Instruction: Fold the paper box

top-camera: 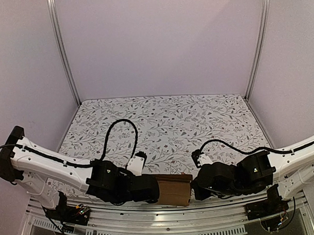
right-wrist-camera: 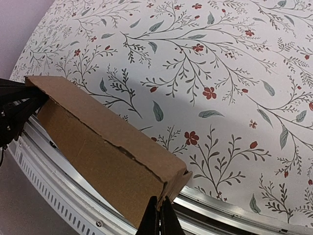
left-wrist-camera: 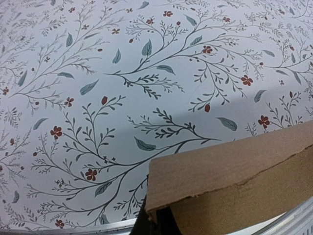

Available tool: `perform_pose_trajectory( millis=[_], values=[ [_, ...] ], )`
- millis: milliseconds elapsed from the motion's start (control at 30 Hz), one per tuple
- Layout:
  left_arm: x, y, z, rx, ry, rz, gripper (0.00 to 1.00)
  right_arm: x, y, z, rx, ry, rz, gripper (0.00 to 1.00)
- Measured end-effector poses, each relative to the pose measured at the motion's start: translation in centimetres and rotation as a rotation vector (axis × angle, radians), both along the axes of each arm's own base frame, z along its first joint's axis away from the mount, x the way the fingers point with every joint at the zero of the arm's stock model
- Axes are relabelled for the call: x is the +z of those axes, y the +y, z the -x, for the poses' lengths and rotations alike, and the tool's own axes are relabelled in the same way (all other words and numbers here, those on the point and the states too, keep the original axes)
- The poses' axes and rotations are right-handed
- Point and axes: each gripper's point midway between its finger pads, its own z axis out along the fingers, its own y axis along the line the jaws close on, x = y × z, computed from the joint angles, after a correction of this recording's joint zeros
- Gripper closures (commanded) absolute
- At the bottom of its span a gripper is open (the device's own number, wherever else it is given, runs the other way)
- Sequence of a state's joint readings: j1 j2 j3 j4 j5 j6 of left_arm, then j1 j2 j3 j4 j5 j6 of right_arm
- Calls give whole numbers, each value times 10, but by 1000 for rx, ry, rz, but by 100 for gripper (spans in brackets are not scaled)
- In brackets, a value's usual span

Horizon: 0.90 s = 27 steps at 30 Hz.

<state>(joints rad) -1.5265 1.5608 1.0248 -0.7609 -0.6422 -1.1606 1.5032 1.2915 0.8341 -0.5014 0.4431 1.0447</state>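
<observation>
Top external view: the box (top-camera: 175, 189), a slim brown cardboard carton, lies across the near edge of the flower-printed worktop (top-camera: 172, 122), bridging the gap between the left hand (top-camera: 156, 191) and the right hand (top-camera: 195, 188). Each hand meets one end of it.

The box is folded into a closed rectangular shape, with a rough, slightly torn seam running along one long edge. Its inside is sealed from view, so any contents cannot be told.

From the right wrist, the right hand's two fingers (right-wrist-camera: 152, 221) stand almost together, pinched on the box's near-right corner. At the far end of the box the left hand's dark fingers (right-wrist-camera: 19, 110) sit above and below the cardboard, clamped on that end.

From the left wrist, only one corner and part of two faces of the box show, and the frame cuts off the rest. The left fingers are little more than a dark patch under that corner.

Part of the box overhangs the metal rail (top-camera: 166, 220). Whether its underside touches anything cannot be made out.
</observation>
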Motion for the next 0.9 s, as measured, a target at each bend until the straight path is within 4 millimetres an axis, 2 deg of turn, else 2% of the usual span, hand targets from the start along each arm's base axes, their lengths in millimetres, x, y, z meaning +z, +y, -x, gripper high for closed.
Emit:
perform_pose_trajectory(
  millis=[633, 900],
  values=[
    [-1, -10, 0, 23, -48, 2, 100, 0, -10, -10, -94, 52, 3, 100],
    [-1, -11, 0, 23, -53, 2, 100, -10, -8, -11, -111, 51, 24, 100]
  ],
)
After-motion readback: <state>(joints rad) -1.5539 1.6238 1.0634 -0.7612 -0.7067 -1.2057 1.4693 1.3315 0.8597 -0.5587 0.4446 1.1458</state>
